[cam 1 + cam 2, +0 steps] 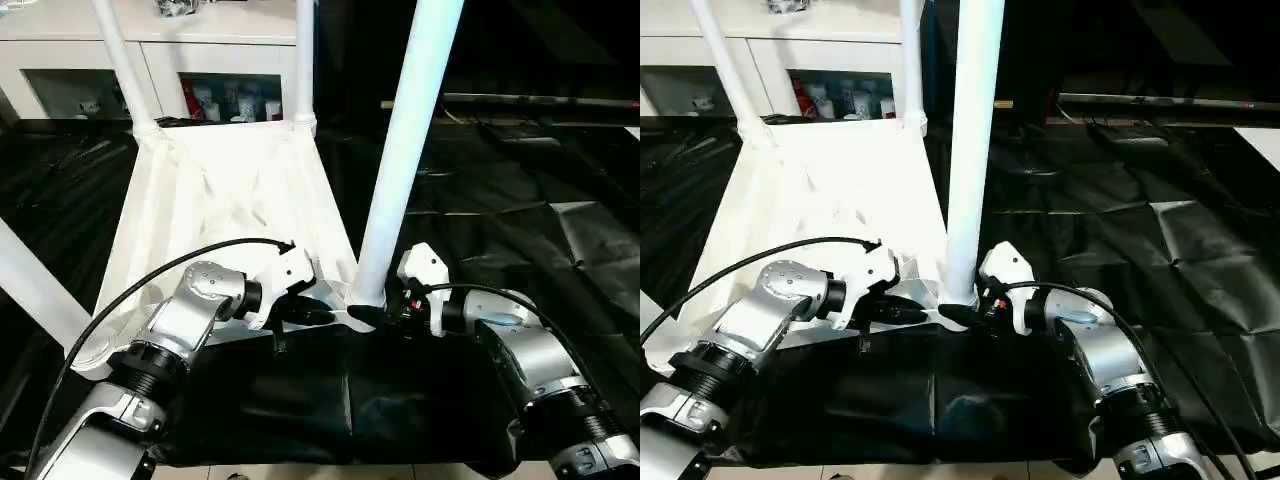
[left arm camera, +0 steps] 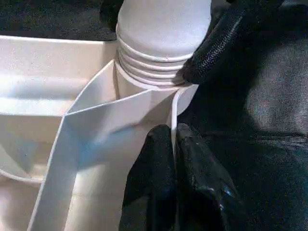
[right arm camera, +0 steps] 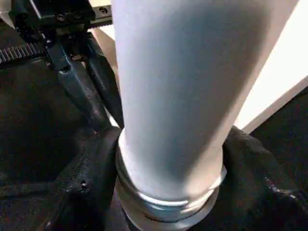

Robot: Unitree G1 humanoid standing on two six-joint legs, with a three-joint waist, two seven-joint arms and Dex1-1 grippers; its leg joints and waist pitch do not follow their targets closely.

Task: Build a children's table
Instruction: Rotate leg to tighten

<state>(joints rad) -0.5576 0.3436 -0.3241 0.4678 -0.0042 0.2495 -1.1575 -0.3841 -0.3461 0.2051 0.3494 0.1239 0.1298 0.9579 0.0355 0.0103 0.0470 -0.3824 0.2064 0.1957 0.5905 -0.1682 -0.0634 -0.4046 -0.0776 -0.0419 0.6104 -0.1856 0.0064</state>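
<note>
Smooth white plastic forms the table top (image 1: 220, 190) and its semi-glossy legs (image 1: 405, 140); wrinkled, glossy black sheeting (image 1: 520, 180) covers the work table; the forearms (image 1: 185, 320) are brushed silver metal.

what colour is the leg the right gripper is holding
White, a plain tube leg; shows best in the right eye view.

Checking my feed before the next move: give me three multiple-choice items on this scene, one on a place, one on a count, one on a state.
1. Where is the right gripper?
A. at the near leg's base
B. on the cabinet
C. on a far leg

2. How many legs stand in the table top's far corners?
A. none
B. two
C. four

3. What is the left gripper doing?
A. hanging open
B. pinching the top's rim
C. holding a leg

Answers: 1 A, its fingers flank the threaded base. 2 B, both stand before the cabinet. 3 B, the rim sits between its fingers.
</note>
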